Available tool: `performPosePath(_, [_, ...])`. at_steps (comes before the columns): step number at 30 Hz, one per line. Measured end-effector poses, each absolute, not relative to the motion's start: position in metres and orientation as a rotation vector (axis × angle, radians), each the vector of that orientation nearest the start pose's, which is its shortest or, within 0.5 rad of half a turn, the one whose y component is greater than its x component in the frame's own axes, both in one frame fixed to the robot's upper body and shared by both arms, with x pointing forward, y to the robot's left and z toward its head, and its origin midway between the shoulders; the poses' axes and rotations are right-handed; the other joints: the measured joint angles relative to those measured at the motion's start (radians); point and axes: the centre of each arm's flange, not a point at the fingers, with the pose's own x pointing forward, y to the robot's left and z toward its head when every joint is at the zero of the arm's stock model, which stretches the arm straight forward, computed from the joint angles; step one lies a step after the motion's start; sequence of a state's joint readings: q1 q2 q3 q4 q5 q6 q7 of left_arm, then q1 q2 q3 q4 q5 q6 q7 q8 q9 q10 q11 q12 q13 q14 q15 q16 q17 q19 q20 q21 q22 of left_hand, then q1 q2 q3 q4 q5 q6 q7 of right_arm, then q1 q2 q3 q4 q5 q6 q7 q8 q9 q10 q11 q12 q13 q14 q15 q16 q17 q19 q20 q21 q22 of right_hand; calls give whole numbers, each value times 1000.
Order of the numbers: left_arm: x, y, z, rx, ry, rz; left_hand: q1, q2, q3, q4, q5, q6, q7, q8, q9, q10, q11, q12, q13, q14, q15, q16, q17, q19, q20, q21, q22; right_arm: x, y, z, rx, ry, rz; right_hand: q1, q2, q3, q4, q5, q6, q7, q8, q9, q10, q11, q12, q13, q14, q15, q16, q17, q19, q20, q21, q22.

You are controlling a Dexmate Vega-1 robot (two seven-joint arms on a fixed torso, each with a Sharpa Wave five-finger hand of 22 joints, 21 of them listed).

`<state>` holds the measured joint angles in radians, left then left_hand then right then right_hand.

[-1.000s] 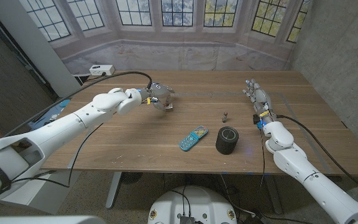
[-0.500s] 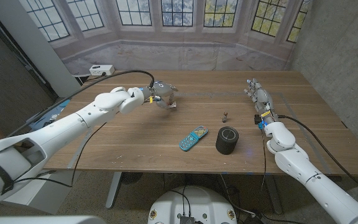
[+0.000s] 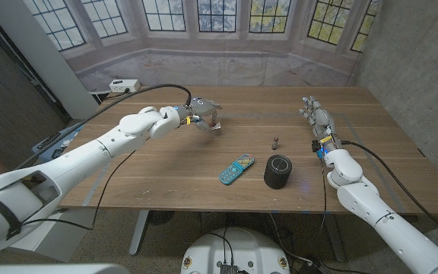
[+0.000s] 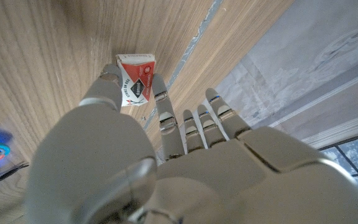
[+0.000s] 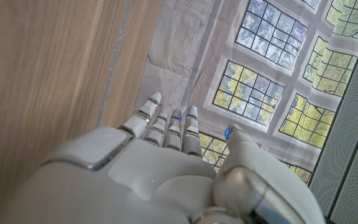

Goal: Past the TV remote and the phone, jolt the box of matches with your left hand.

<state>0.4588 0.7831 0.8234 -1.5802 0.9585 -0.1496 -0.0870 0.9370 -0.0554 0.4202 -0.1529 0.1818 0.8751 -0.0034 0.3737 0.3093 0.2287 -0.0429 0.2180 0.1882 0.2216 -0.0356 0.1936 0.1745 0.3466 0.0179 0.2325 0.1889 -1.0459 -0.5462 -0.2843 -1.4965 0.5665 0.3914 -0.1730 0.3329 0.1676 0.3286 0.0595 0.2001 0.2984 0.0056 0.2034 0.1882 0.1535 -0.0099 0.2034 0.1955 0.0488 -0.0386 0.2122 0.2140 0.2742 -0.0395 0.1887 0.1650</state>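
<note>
As it moves toward three o'clock, the left hand (image 3: 204, 116) carries the matchbox (image 4: 136, 79); right hand (image 3: 315, 116) stays open.

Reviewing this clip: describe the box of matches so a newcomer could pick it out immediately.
Start at the wooden table and follow the left hand to its fingertips. The box of matches is held there above the wood: small, red and white, unlike the blue phone and black cylinder nearer the front edge.

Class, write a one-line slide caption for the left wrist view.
Left hand reaching over the wooden table, fingers holding a red-and-white matchbox.
</note>
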Motion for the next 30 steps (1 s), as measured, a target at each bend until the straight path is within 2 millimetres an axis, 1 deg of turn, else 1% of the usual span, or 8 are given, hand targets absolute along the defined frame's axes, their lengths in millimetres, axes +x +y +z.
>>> performPosePath(5, [623, 164, 58, 1987, -856, -126, 0, 0, 0, 0, 0, 0, 0, 0, 4, 0, 0, 0, 0, 0, 0, 0, 0, 0, 0, 0, 0, 599, -312, -51, 56, -696, 40, -4, -4, 4, 4, 0, 0, 0, 0, 0, 0, 0, 0, 0, 0, 0, 0, 0, 0, 0, 0, 0])
performPosePath(7, [623, 164, 58, 1975, -855, -127, 0, 0, -1, 1, 0, 0, 0, 0, 5, 0, 0, 0, 0, 0, 0, 0, 0, 0, 0, 0, 0, 599, -312, -51, 56, -695, 39, -4, -4, 4, 4, 0, 0, 0, 0, 0, 5, 5, 0, 0, 0, 0, 0, 0, 0, 0, 0, 0])
performPosePath(9, [624, 164, 58, 1959, -854, -127, 0, 0, -4, 4, 0, 0, 0, 0, 5, 0, 0, 0, 0, 0, 0, 0, 0, 0, 0, 0, 0, 600, -312, -50, 56, -695, 39, -4, -4, 4, 4, 0, 0, 0, 0, 0, 5, 5, 0, 0, 0, 0, 0, 0, 0, 0, 0, 0])
performPosePath(11, [624, 164, 59, 1949, -852, -126, 0, 0, -4, 4, 0, 0, 0, 4, 5, 0, 0, 0, 0, 0, 0, 0, 0, 0, 0, 0, 0, 600, -312, -49, 56, -696, 40, -4, -4, 4, 4, 0, 0, 0, 0, 0, 5, 5, 0, 0, 0, 0, 0, 0, 0, 0, 0, 0])
performPosePath(13, [624, 165, 58, 1936, -847, -126, 0, 0, -4, 4, 0, 0, 0, 5, 5, 6, 6, 0, 0, 0, 0, 0, 0, 0, 0, 0, 0, 601, -311, -49, 54, -693, 40, -4, -4, 4, 4, 0, 0, 0, 0, 0, 5, 5, 0, 0, 0, 0, 0, 0, 2, 2, 0, 0])
performPosePath(25, [620, 169, 56, 1883, -837, -119, 0, 0, -4, 4, 0, 0, 0, 5, 9, 5, 6, 0, 0, 0, 0, 0, 0, 0, 0, 0, 0, 604, -308, -48, 47, -683, 50, -4, -4, 4, 4, 0, 0, 0, 0, 0, 5, 6, 0, 0, 0, 0, 0, -2, 4, 4, 0, 0])
performPosePath(28, [619, 169, 56, 1873, -837, -120, 0, 0, -4, 4, 0, 0, 0, 5, 14, 5, 5, -4, 0, 0, 0, -6, 0, 0, 0, 0, 0, 605, -308, -49, 47, -682, 52, -4, -4, 12, 4, 0, 0, 0, 0, 0, 5, 6, 0, 0, 0, 0, 0, -5, 4, 4, 0, 0])
performPosePath(30, [618, 169, 56, 1867, -837, -120, 0, 0, -4, 4, 0, 0, 0, 5, 14, 5, 6, -4, 0, 0, 0, -7, 0, 0, 0, 0, 0, 605, -308, -49, 47, -681, 52, -4, -4, 12, 4, 0, 0, 0, 0, 0, 5, 6, 0, 0, 0, 0, 0, -5, 4, 4, 0, 0])
